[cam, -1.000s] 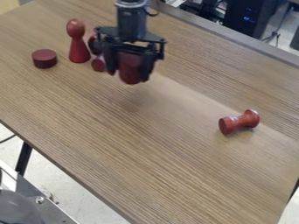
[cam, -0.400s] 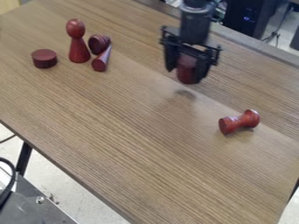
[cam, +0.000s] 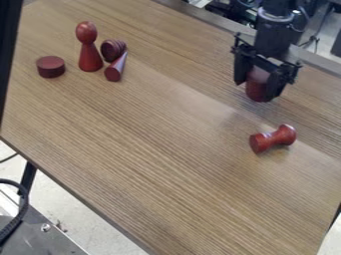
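Wood-grain table [cam: 160,149]; upper right, gripper [cam: 261,87] clamps a dark-red piece [cam: 257,88], its upper part hidden.

Gripper [cam: 257,89]: nearer the lying spool [cam: 273,139]
Held red piece [cam: 257,93]: carried along
Dark bar [cam: 8,45]: now at left edge

The fixed camera is looking down at a slant from above the brown, wood-grained, flat tabletop [cam: 146,149]. It is facing across the surface toward the far edge, with the black metal two-finger gripper [cam: 257,92] hanging at upper right. The viewpoint is sitting near enough that the tabletop is occupying most of the view, while the pale, smooth floor [cam: 77,211] is showing at lower left.
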You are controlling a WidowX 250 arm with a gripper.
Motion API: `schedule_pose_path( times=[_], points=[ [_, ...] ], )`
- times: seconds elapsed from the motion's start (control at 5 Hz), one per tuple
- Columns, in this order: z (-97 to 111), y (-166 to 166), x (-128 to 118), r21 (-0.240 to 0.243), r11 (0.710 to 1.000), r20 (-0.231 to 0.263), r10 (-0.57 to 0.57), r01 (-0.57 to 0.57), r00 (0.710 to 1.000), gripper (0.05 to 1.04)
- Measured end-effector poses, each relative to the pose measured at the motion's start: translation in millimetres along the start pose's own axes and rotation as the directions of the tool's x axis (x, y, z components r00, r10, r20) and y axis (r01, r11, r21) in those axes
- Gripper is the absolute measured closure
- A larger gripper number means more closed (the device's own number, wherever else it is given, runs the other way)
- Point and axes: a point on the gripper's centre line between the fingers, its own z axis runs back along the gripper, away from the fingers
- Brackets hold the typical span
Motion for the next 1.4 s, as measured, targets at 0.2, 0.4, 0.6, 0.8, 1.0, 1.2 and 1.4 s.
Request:
schedule_pose_path(
  times=[0.2,0.4,0.6,0.8,1.0,1.2,1.4],
  points=[
    [-7,-4,0,-0.011,1.0,-0.018,0.011,-0.011,1.0,0.269],
    [-14,-3,-7,-0.037,0.998,-0.042,0.05,-0.052,0.998,0.269],
    [-23,0,-15,-0.051,0.995,-0.06,0.08,-0.083,0.995,0.269],
    [-24,3,-16,-0.052,0.993,-0.066,0.098,-0.101,0.993,0.232],
    [-24,5,-18,-0.049,0.992,-0.077,0.114,-0.118,0.99,0.072],
    [-21,7,-20,-0.032,0.989,-0.071,0.143,-0.145,0.987,0.079],
    [2,12,-16,-0.001,0.985,-0.005,0.174,-0.174,0.985,0.084]
  ],
)
